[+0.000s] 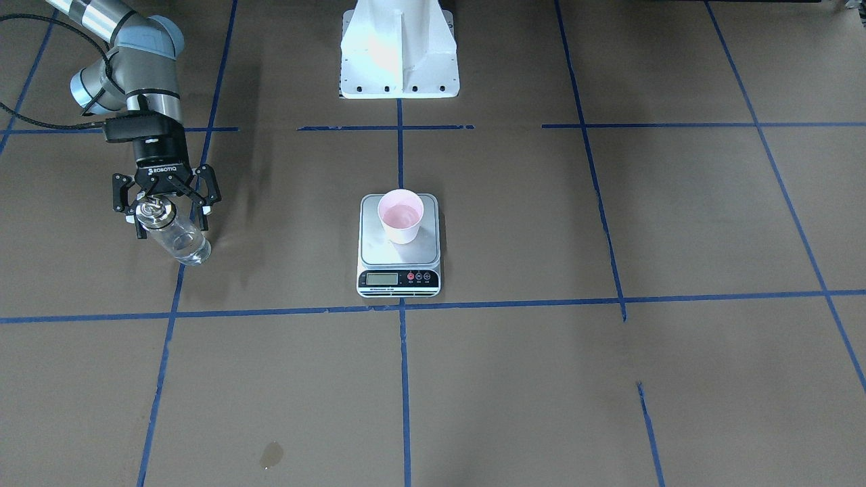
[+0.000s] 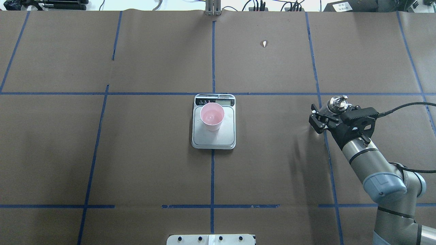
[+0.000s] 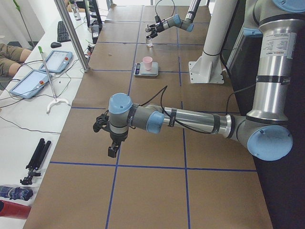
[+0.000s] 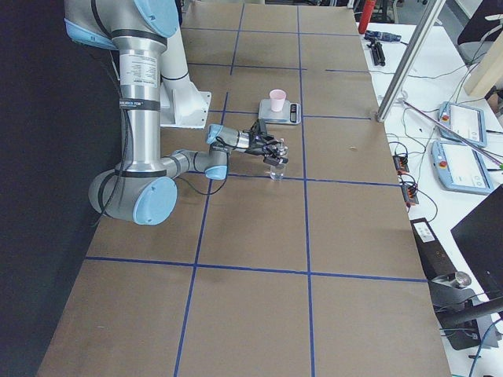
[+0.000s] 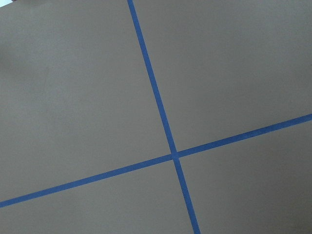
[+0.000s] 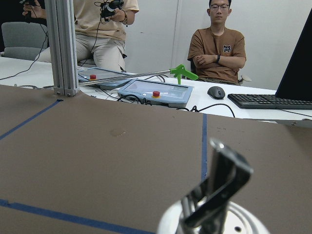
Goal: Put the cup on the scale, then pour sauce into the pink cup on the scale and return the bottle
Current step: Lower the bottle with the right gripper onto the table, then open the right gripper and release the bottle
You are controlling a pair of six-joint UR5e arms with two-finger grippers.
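Fingers (image 1: 205, 191) of right gripper (image 1: 168, 214) are spread wide, holding nothing, either side of the metal collar (image 1: 153, 211) of the upright glass bottle (image 1: 179, 240), which stands on the table (image 1: 609, 406) well to robot's right of scale (image 1: 379, 251) and pink cup (image 1: 400, 215).

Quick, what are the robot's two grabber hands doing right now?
Left gripper: cannot be told; only a side view shows it.
Right gripper: open, fingers spread around the top of the bottle.

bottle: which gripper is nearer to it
Right. The right gripper straddles the bottle at its neck, fingers apart; the left gripper hangs far off, past the scale.
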